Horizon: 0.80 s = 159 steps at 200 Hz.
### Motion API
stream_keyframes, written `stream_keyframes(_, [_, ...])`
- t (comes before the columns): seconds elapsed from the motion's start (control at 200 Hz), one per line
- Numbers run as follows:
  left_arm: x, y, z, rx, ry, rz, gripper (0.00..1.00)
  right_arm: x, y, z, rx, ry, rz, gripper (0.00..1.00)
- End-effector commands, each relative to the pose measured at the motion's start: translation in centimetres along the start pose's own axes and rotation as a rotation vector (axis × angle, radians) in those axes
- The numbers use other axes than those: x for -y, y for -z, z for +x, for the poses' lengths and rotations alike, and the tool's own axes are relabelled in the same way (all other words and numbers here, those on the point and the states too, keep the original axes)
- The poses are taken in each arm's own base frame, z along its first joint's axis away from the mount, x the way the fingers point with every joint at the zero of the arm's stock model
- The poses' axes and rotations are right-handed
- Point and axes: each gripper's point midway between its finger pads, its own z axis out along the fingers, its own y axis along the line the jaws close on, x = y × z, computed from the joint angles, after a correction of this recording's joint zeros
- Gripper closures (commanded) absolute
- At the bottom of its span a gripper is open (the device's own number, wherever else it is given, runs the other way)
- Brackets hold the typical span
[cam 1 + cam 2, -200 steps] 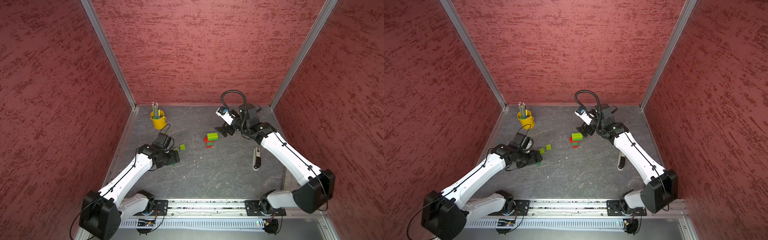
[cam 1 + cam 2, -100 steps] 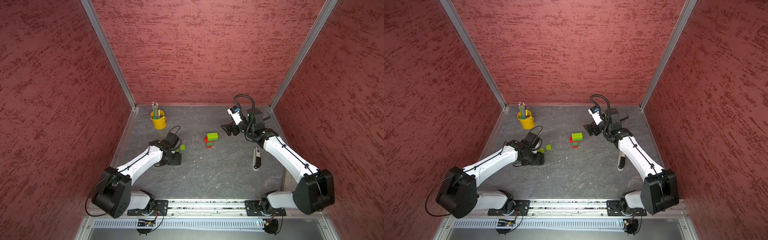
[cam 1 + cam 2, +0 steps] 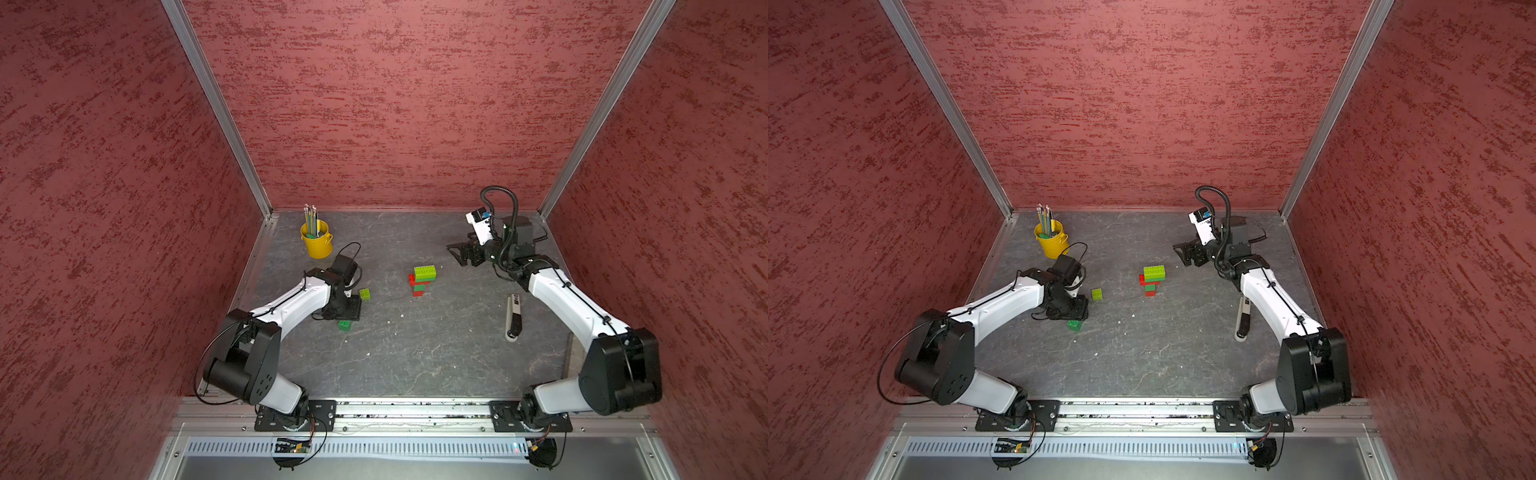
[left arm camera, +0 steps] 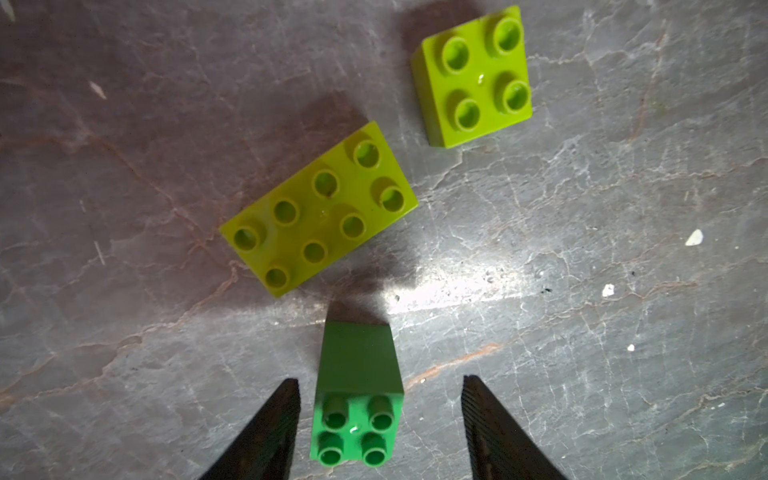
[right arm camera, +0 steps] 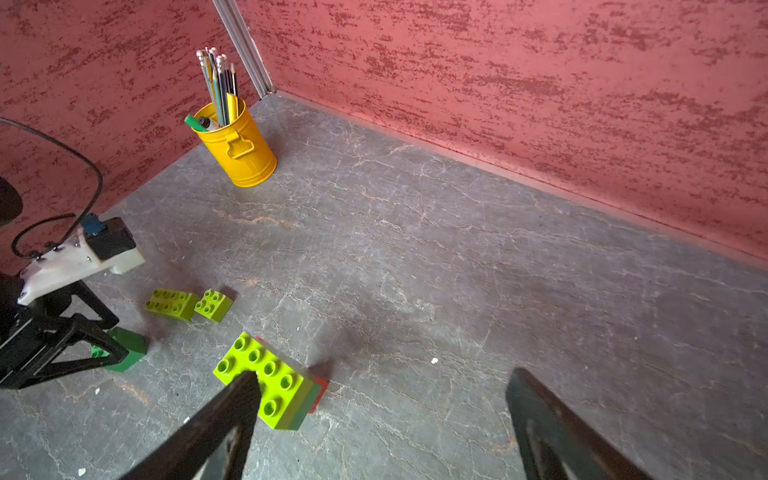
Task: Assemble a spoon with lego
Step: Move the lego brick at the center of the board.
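While the left jaws stand released astride a dark-green square brick point(image 4: 357, 407) on the desk point(image 3: 415, 353), a lime oblong brick point(image 4: 320, 210) and lime square brick point(image 3: 365, 294) lie near; mid-desk sits the part-built spoon point(image 3: 422, 279); rightward, the right jaws hang released, empty, near the back wall.

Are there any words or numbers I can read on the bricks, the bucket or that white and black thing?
None can be read.
The white-and-black tool has dark marks on its white end, too small to read.
The oblong lime brick and the yellow bucket show no lettering.
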Motion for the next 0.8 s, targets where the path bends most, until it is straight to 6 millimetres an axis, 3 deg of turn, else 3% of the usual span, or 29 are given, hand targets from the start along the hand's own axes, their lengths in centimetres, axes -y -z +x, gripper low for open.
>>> stream_keyframes(0.0, [0.2,-0.1,0.1,-0.022,0.002,0.015,0.39,0.6,0.7,-2.2,0.047,-0.047,0.001,0.05])
stream_keyframes(0.095, [0.4,-0.5,0.7,-0.056,0.015,0.009,0.4,1.0,1.1,-2.5,0.048,-0.051,0.009,0.05])
stream_keyframes(0.296, [-0.4,0.0,1.0,-0.047,0.027,-0.093,0.48,2.0,0.3,-1.3,0.016,-0.084,0.015,0.05])
stream_keyframes(0.561, [0.1,0.4,1.6,-0.038,0.071,-0.063,0.58,2.2,-0.2,-0.6,-0.002,-0.102,0.015,0.07])
stream_keyframes(0.686, [1.0,0.6,1.4,-0.033,0.097,-0.014,0.58,2.3,-0.3,-0.4,-0.008,-0.107,0.02,0.07])
stream_keyframes(0.792, [2.9,0.5,1.0,-0.024,0.146,0.088,0.5,2.5,-0.2,-0.4,-0.009,-0.105,0.027,0.07])
